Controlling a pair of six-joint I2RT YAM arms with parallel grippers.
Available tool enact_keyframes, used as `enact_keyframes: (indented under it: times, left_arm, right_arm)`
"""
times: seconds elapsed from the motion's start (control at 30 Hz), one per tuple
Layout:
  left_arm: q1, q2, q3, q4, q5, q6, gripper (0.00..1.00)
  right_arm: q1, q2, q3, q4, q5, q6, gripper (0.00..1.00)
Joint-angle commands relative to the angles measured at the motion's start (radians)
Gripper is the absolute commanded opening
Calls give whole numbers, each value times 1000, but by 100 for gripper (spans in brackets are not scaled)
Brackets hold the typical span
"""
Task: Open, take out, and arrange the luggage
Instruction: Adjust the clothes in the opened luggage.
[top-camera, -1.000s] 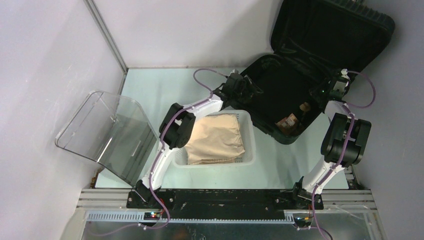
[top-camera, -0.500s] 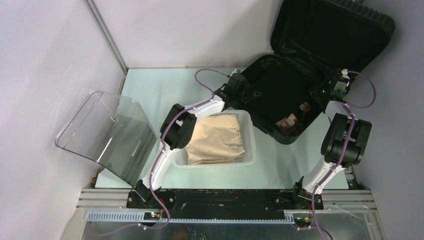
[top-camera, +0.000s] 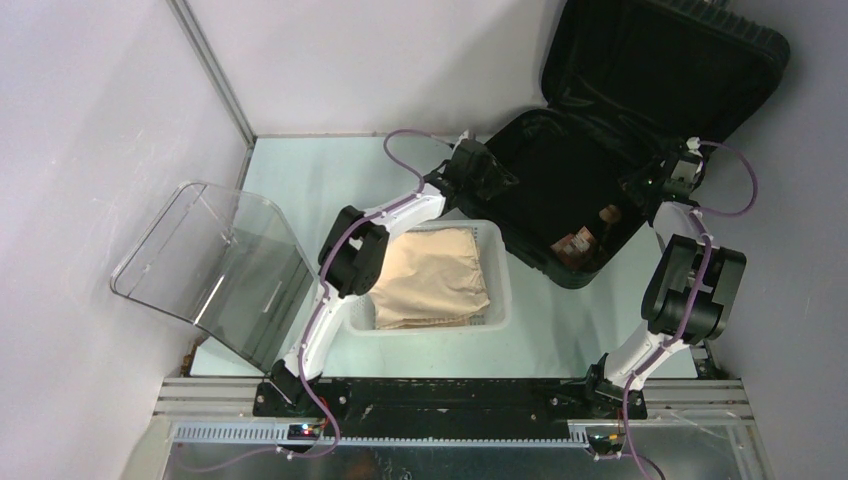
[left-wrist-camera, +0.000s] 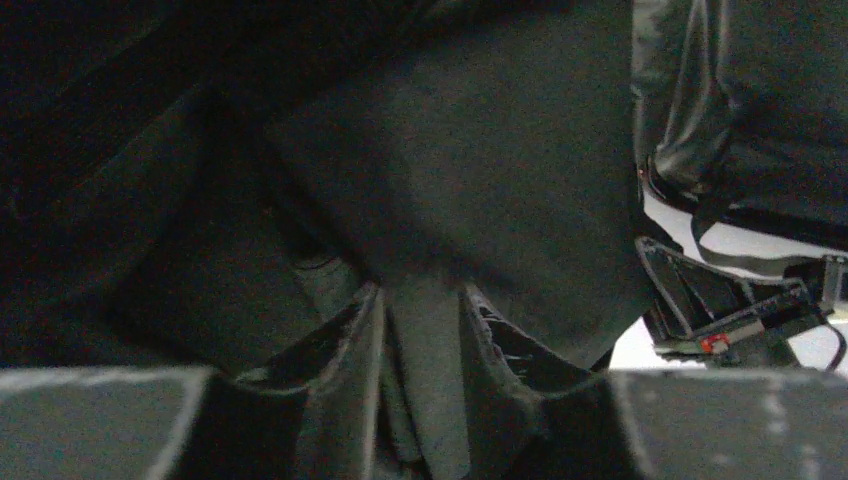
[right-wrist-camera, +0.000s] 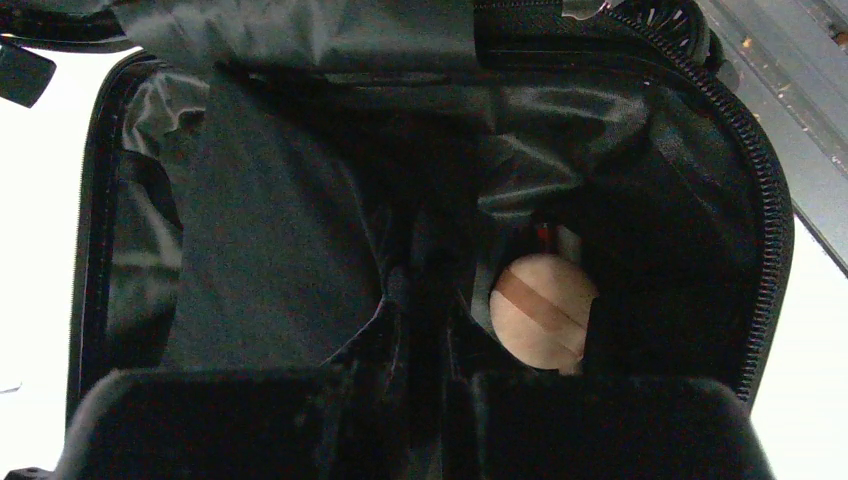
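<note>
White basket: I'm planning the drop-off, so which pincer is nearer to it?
Left. The left pincer is just beyond the white basket's far rim, at the luggage's left edge; the right pincer is at the luggage's right side.

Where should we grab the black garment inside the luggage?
Pinch a raised fold at the edge of the black garment, coming from above into the open luggage. It is limp cloth with no stiff part, so only a bunched fold fits a gripper.

Luggage (top-camera: 560, 190) lid clipped by frame top. Left gripper (left-wrist-camera: 420, 300) tips sunk in black fabric (left-wrist-camera: 480, 180), lining or garment unclear. Brown item (top-camera: 577, 245) in luggage's near corner too small to ID.
</note>
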Motion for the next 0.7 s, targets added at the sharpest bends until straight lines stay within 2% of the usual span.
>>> enact_keyframes:
  times: [0.0, 0.03, 0.17, 0.5, 0.67]
  left_arm:
    - [6, -35, -21, -38, -65, -18, 50]
    - [7, -35, -27, -40, -74, -19, 57]
    - [6, -9, 21, -109, -96, -3, 67]
    - [-1, 90, 121, -94, -95, -91, 70]
    - [-9, 114, 124, -76, -95, -115, 69]
  right_arm:
    - [-15, -38, 2, 12, 8, 3, 3]
    - [-15, -36, 2, 12, 8, 2, 3]
    - [-17, -31, 2, 17, 7, 0, 3]
    - [-24, -18, 2, 40, 0, 7, 2]
    - [-29, -15, 1, 49, -9, 11, 2]
